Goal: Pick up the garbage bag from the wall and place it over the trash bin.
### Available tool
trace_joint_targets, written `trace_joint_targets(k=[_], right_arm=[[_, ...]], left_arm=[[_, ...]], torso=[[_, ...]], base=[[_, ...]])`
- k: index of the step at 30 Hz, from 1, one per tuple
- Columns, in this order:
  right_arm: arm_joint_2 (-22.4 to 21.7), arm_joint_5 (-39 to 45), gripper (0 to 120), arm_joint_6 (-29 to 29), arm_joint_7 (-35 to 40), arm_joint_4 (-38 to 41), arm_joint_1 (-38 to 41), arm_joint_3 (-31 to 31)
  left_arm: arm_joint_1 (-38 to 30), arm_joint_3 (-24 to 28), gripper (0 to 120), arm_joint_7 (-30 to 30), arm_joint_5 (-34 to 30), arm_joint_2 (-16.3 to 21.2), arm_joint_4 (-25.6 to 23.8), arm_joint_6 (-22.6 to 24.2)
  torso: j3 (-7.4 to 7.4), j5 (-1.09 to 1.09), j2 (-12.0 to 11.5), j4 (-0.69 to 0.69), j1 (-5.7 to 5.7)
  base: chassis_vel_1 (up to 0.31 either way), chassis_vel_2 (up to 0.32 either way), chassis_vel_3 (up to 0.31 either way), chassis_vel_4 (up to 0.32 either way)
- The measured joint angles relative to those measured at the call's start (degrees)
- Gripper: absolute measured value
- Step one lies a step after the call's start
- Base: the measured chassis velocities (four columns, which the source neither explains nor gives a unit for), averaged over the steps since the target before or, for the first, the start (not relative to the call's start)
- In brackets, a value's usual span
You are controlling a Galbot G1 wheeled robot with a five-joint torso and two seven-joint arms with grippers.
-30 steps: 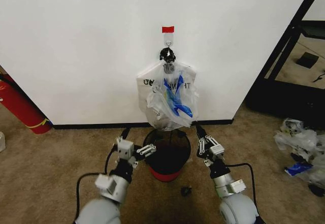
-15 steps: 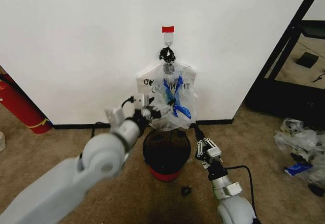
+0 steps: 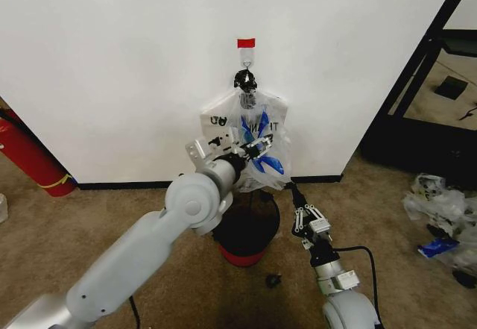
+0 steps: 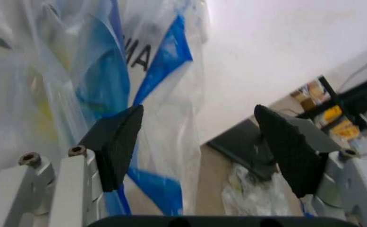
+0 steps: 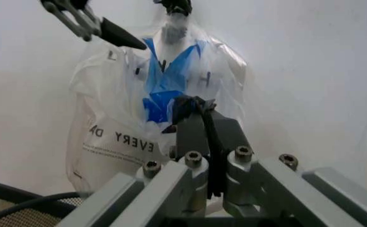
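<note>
1. The left arm has swung up from its low place beside the bin [image 3: 246, 228] and reached across to the bag [image 3: 253, 146]. A second ago its gripper sat near the floor at the bin's left rim; half a second ago it was at the bag's left edge.
2. The left gripper [image 3: 256, 150] is now at the middle of the bag's front, at the blue patches. In the left wrist view its pads [image 4: 117, 144] stand spread wide, one close against the plastic, the other out in open air. Nothing is pinched between them yet.
3. The bag has not left the wall [image 3: 112, 60]. It hangs from the hook [image 3: 246, 60] under the red tape [image 3: 246, 42], directly above the bin, which stands on the carpet against the baseboard.
4. The right gripper [image 3: 307, 218] has stayed low at the bin's right rim, pointing up at the bag. Its fingers [image 5: 202, 130] look pressed together, holding a thin dark strip at the bag's bottom.
5. What this means: the reach is done and the grasp is the step in hand. I judge the task early, since the bag is neither gripped by the left arm nor unhooked.
6. The film is thin and slack, so a closing pinch could catch only a loose fold, and lifting the handles off the hook will need an upward pull, not a plain tug.
</note>
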Motion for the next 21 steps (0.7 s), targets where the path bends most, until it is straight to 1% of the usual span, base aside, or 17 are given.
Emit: trace_joint_targets(k=[2,4,9,13,17,20,21], right_arm=[[0.14,0.01,0,0.01,0.07,0.03,0.01,0.0],[0.22,0.08,0,0.01,0.14,0.23,-0.03,0.0],[0.18,0.24,0,0.01,0.18,0.47,-0.18,0.01],[0.24,0.31,0,0.01,0.29,0.48,-0.06,-0.03],[0.48,0.37,0,-0.04,0.39,0.48,0.12,-0.32],[0.47,0.48,0,-0.08,0.44,0.55,0.12,-0.33],[0.4,0.78,0,-0.08,0.45,0.69,0.07,-0.3]], left_arm=[[-0.44,-0.28,70,-0.02,1.09,-1.35,1.98,-0.69],[-0.67,-0.62,70,0.14,2.33,-1.84,3.47,-1.64],[-0.68,-0.86,70,0.36,4.18,-1.63,5.34,-2.48],[-0.46,-0.85,70,0.31,4.31,-1.59,5.88,-2.49],[-0.47,-0.81,69,0.22,4.32,-2.44,7.08,-2.47],[-0.86,-0.74,66,0.09,4.28,-3.04,8.04,-2.48],[-1.19,-0.66,61,0.01,4.24,-3.39,8.76,-2.53]], torso=[[0.0,0.0,0.0,-0.02,0.0],[0.0,0.0,0.0,-0.01,0.0],[0.0,-0.01,0.0,0.0,0.0],[0.0,-0.01,0.0,0.0,0.0],[0.0,-0.01,0.01,0.0,0.0],[0.0,-0.01,0.01,0.0,0.0],[0.0,-0.01,0.01,0.0,0.0]], base=[[0.0,0.0,0.0,0.0],[0.0,0.0,0.0,0.0],[0.0,0.0,0.0,0.0],[0.0,0.0,0.0,0.0],[0.0,0.0,0.0,0.0],[0.0,0.0,0.0,0.0],[0.0,0.0,0.0,0.0]])
